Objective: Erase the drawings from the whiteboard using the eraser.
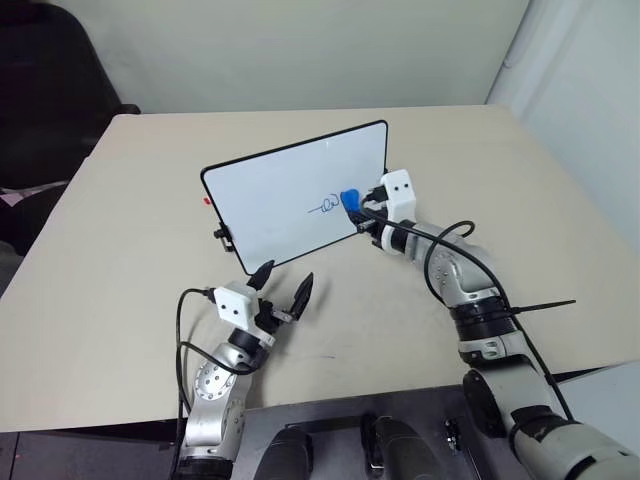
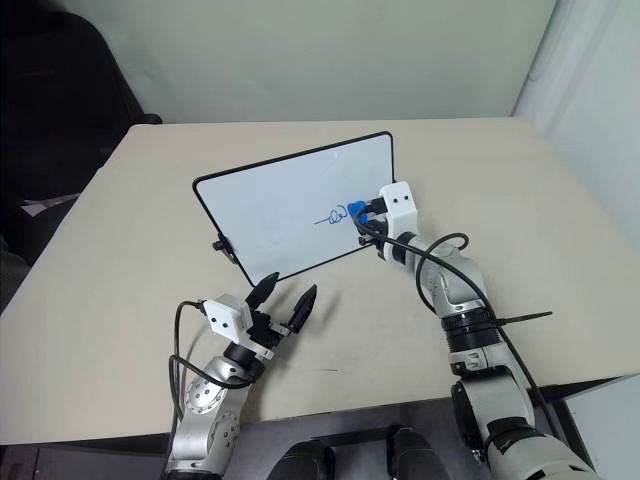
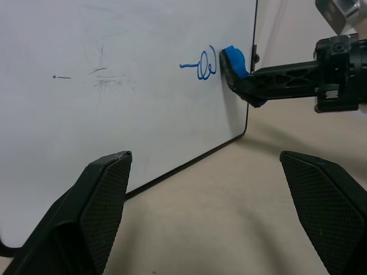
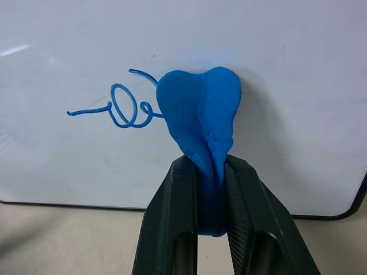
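Your right gripper (image 4: 210,189) is clamped on the eraser (image 4: 199,117), its tip at the board (image 1: 290,200) just beside the scribble (image 4: 123,107). Your left gripper (image 1: 282,288) hangs apart below the board, touching nothing. Push hard and the unbraced board may slide or tip on the bench (image 1: 120,300); the squashed eraser could slip out.

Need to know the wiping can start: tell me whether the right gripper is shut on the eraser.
Shut on it. The right gripper's two black fingers pinch the blue eraser, squeezing it folded, its end at the whiteboard beside the drawings.
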You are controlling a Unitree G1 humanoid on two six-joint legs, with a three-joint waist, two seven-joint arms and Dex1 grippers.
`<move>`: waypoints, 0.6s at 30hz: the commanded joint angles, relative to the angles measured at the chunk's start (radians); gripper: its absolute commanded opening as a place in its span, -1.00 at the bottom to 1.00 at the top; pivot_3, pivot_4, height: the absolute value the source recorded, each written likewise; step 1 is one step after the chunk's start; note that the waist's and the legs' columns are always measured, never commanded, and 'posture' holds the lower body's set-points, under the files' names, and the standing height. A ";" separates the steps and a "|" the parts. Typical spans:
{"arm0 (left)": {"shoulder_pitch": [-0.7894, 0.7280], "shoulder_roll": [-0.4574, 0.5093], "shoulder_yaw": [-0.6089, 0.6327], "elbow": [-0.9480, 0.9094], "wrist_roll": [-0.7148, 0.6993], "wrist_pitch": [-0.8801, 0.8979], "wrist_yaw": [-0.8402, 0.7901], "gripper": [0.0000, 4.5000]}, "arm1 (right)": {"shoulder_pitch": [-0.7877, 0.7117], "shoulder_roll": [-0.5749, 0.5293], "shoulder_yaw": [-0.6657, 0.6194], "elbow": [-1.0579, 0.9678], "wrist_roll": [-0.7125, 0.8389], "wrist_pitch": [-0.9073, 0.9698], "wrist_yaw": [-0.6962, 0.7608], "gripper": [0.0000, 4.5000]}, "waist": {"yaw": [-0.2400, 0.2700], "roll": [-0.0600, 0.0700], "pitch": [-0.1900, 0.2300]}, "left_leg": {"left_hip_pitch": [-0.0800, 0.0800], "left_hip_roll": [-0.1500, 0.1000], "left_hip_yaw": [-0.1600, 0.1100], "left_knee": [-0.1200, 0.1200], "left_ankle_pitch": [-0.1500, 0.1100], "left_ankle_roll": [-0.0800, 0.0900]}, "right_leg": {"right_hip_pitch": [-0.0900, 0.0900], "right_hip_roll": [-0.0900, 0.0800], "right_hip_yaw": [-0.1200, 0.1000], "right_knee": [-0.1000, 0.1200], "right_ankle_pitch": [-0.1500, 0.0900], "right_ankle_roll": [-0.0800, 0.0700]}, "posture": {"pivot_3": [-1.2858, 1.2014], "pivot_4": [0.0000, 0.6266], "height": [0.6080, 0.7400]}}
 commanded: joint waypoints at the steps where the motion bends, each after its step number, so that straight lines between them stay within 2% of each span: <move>1: 0.000 0.003 0.004 -0.041 -0.004 -0.008 -0.002 1.00 | -0.045 0.025 0.007 0.003 -0.028 -0.035 -0.019 -0.85 | -0.002 0.000 0.000 | 0.000 0.000 0.000 0.000 0.001 0.000 | 0.000 0.000 0.000 0.001 0.000 0.000 | 0.03 -0.52 1.00; 7: 0.001 -0.003 -0.006 -0.043 0.000 -0.007 0.000 1.00 | -0.087 0.088 0.052 0.027 -0.059 -0.041 0.000 -0.85 | -0.015 0.000 0.000 | 0.000 0.000 0.000 0.000 0.004 -0.001 | -0.003 0.000 0.000 0.004 -0.002 0.006 | 0.03 -0.52 1.00; 18: 0.000 -0.011 -0.014 -0.037 0.014 -0.019 0.009 1.00 | -0.154 0.192 0.134 0.189 -0.139 -0.094 0.016 -0.85 | -0.036 0.000 0.000 | -0.001 0.002 -0.001 -0.002 0.006 -0.002 | -0.010 0.002 0.001 0.010 -0.002 0.001 | 0.03 -0.52 1.00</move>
